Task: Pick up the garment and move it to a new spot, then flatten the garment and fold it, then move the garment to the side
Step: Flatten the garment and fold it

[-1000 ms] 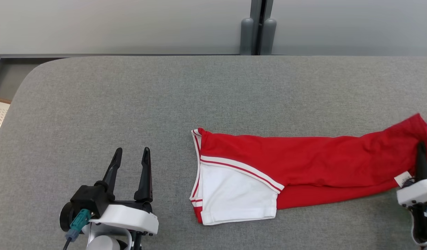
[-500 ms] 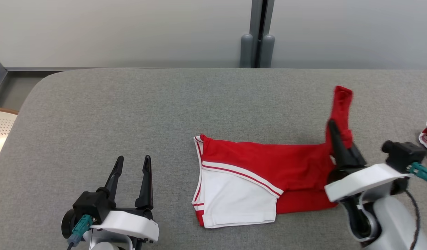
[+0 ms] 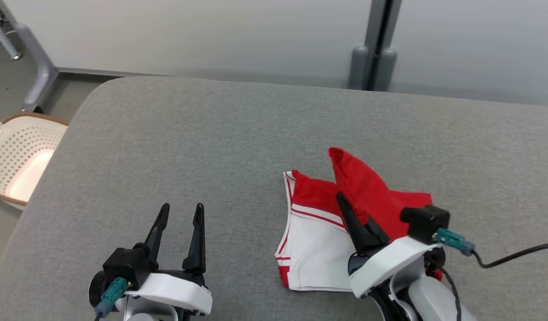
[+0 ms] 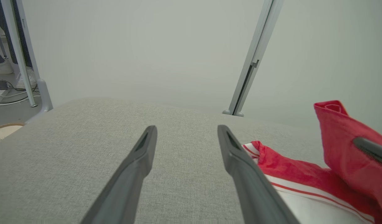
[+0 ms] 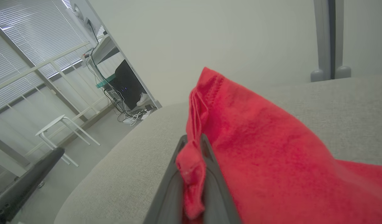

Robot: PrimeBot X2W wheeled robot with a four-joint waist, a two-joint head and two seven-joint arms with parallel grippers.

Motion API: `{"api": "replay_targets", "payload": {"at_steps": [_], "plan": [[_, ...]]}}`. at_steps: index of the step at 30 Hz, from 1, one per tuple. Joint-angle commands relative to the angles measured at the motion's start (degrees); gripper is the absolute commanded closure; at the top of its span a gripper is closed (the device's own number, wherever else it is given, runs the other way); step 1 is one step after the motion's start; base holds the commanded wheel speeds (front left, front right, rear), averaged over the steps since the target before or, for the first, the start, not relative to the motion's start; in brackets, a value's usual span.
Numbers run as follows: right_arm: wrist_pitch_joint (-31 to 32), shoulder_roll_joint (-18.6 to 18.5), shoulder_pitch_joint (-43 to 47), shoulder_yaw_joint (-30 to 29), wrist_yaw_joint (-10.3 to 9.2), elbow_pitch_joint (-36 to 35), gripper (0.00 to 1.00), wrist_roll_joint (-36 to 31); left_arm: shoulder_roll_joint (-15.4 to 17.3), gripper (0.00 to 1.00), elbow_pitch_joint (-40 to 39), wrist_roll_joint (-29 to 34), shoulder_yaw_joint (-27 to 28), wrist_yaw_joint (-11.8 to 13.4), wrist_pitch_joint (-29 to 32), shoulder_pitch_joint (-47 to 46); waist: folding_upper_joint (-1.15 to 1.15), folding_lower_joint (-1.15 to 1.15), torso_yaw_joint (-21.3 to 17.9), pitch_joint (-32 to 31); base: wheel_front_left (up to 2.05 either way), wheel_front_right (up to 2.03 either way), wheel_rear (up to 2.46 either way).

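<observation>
The grey cloth-covered table point(image 3: 166, 147) takes most of the head view, with its rounded corner at the far left; behind it stands a pale wall point(image 3: 211, 35) with a grey post point(image 3: 372, 67) running up it; on the floor beside the table's left edge sits a white perforated basket point(image 3: 19, 156) with a brown rim.

The garment point(image 3: 316, 240), red with a white panel and red-and-white stripes at the edges, lies on the table right of the middle, near the front edge; its white part is flat on the surface, while one red end is raised and bent over the rest, standing in a peak above the lying part.

The right claw point(image 3: 354, 207) is clenched on this raised red end; in the right wrist view a bunch of red cloth is pinched between the two dark fingers point(image 5: 215, 193), which are nearly together. Whether the raised red part touches the layer below it, I cannot tell well, because the claw's white body hides that place.

The left claw point(image 3: 182, 207) is at the front left, well apart from the garment; its fingers are spread wide with nothing between them, and they point toward the wall over bare table. A dark cable point(image 3: 514, 256) with a teal plug runs from the right wrist toward the right edge.
</observation>
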Motion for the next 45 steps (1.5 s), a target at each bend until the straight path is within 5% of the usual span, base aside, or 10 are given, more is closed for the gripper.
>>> {"api": "replay_targets", "payload": {"at_steps": [1,12,13,14,16,22,27,30,39,45], "plan": [[-0.7,0.0,-0.9,0.5,0.0,1.1,1.0,0.6,0.2,0.0,0.0,-0.4,-0.1,0.2,-0.1,0.6,0.0,0.0,1.5,0.5,0.0,0.0,0.0],[-4.1,0.6,-4.6,6.6,0.0,11.7,1.0,4.5,0.2,0.0,0.2,-1.3,-1.4,0.7,-0.1,-0.2,0.0,0.0,5.3,2.6,0.0,0.0,0.0],[-4.2,0.6,-4.9,7.7,0.0,12.3,0.83,4.7,0.2,0.0,0.3,-1.3,-1.4,0.7,-0.1,-0.3,0.0,0.0,5.4,2.7,0.0,0.0,0.0],[-4.2,0.6,-4.9,7.7,0.0,12.3,0.83,4.7,0.2,0.0,0.3,-1.3,-1.4,0.7,-0.1,-0.3,0.0,0.0,5.4,2.7,0.0,0.0,0.0],[-4.5,0.6,-5.5,9.4,0.0,13.3,0.0,5.8,0.2,0.0,0.5,-1.4,-1.5,0.9,-0.1,-0.5,0.0,0.0,5.5,2.9,0.0,0.0,0.0],[-4.0,0.6,-6.4,17.4,0.0,11.7,0.0,10.1,0.2,0.0,1.2,-1.8,-1.5,1.1,-0.1,-0.8,0.0,0.0,4.8,2.9,0.0,0.0,0.0],[-5.7,0.6,-8.6,18.5,0.0,10.8,0.0,12.3,0.2,0.0,1.4,-1.8,-1.1,1.1,-0.1,-0.9,0.0,0.0,3.2,2.1,0.0,0.0,0.0],[-7.0,-0.2,-10.7,16.5,0.0,11.3,0.0,10.7,0.2,0.0,1.0,-1.4,-0.6,1.0,-0.1,-0.9,0.0,0.0,1.8,1.6,0.0,0.0,0.0],[-9.1,-10.8,-12.0,6.2,0.0,10.8,0.0,-4.1,0.2,0.0,-1.9,-0.6,0.9,0.9,-0.1,-1.5,0.0,0.0,-2.7,0.4,0.0,0.0,0.0],[-9.1,-13.9,-6.3,-4.9,-0.01,2.9,0.0,-15.2,0.2,0.0,-3.2,-0.1,1.1,1.2,-0.1,-2.1,0.0,0.0,-5.3,0.3,0.0,0.0,0.0]]}}
